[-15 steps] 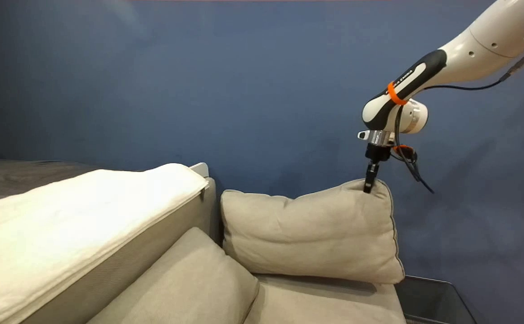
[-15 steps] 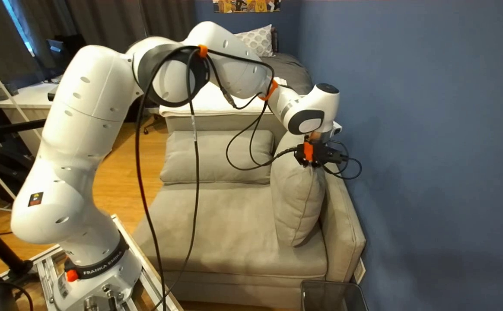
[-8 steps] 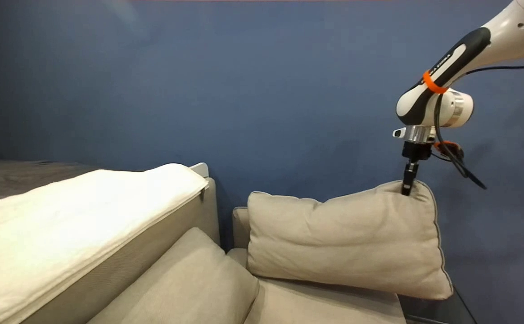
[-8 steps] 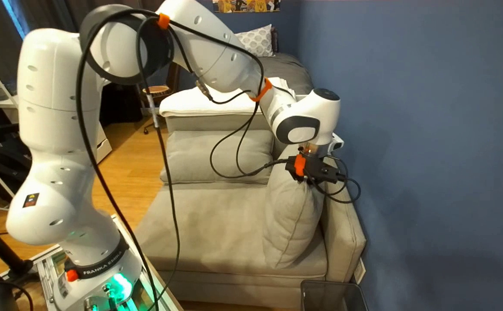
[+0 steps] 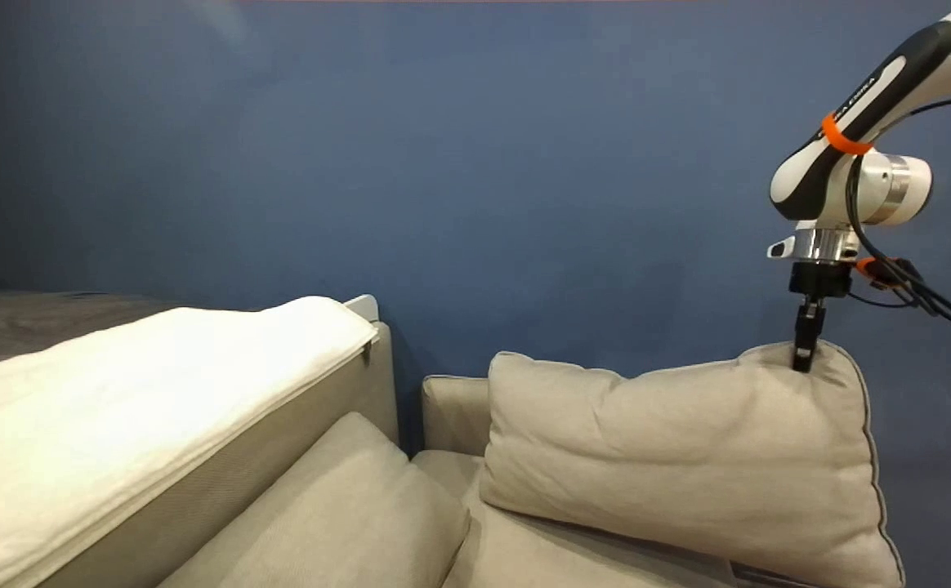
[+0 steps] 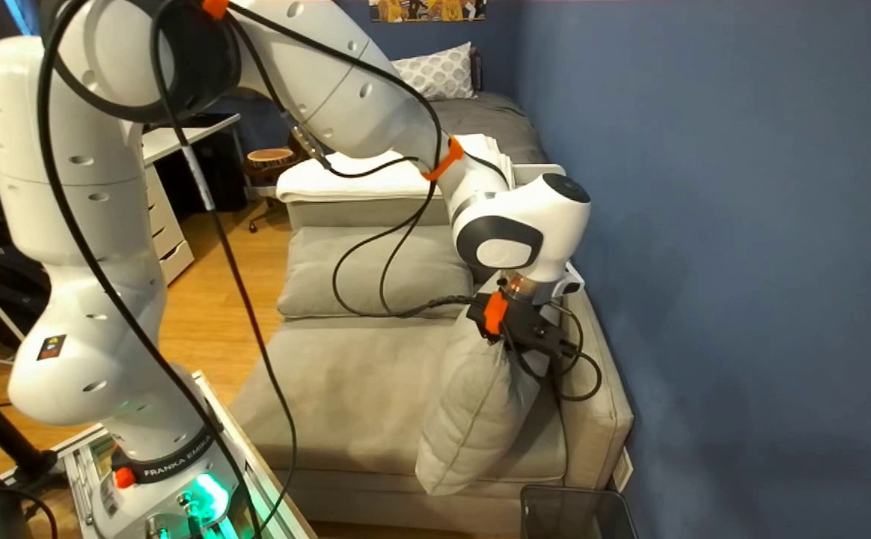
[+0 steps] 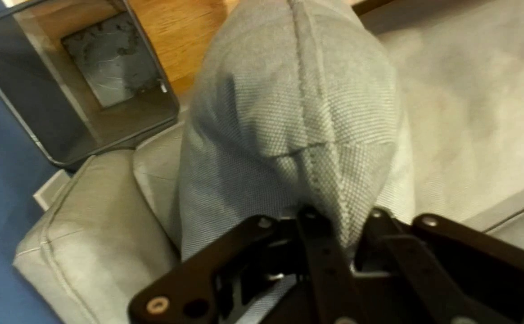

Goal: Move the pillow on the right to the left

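1. Pinching a seamed edge of the plump, creased, coarse-woven pillow (image 7: 289, 103) between the jaws.
2. Holding it tilted over the sofa (image 6: 353, 389), jutting past the front; perhaps touching underneath, hard to judge.
3. Cropping the pillow (image 5: 688, 449) at its lowest corner in an exterior view.

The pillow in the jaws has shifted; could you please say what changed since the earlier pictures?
In an exterior view, the pillow has moved left, away from the armrest and toward the near edge of the seat. The jaws went with it, closed on its top corner throughout. The other cushion and the bin stayed put.
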Motion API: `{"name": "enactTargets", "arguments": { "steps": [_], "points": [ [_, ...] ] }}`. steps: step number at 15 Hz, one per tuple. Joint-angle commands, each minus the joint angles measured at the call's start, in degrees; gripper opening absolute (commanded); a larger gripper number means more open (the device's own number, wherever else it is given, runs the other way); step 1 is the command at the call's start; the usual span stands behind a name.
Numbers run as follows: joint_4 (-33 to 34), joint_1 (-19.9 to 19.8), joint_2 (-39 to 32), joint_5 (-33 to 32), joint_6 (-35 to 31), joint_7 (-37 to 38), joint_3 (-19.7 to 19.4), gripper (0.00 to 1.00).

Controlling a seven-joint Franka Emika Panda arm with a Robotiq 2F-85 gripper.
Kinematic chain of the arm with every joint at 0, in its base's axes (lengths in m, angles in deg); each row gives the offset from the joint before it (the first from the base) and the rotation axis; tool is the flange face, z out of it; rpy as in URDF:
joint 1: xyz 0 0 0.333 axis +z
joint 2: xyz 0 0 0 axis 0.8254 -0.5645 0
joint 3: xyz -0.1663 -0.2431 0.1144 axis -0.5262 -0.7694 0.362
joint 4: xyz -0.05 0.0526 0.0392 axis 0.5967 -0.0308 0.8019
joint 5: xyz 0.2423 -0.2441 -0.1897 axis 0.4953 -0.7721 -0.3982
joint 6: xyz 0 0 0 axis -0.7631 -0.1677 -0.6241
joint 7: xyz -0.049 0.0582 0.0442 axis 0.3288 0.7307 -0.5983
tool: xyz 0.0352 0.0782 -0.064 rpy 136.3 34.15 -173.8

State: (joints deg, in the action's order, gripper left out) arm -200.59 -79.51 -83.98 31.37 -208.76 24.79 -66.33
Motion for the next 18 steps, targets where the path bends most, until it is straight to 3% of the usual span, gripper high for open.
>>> {"name": "enactTargets", "arguments": {
  "steps": [1, 9, 11, 12, 18],
  "points": [
    [-0.3, -0.3, 1.9, 9.1, 8.9, -7.2, 1.1, 0.03],
    [1.2, 1.6, 1.4, 23.0, 25.1, -16.0, 1.8, 0.03],
    [1.0, 3.5, 1.3, 24.1, 24.9, -17.0, 1.9, 0.03],
    [0.4, 3.4, -0.1, 21.1, 22.7, -15.2, -0.1, 0.13],
    [0.4, 4.8, -0.1, 21.5, 22.9, -15.6, 0.3, 0.13]
  ]
}}
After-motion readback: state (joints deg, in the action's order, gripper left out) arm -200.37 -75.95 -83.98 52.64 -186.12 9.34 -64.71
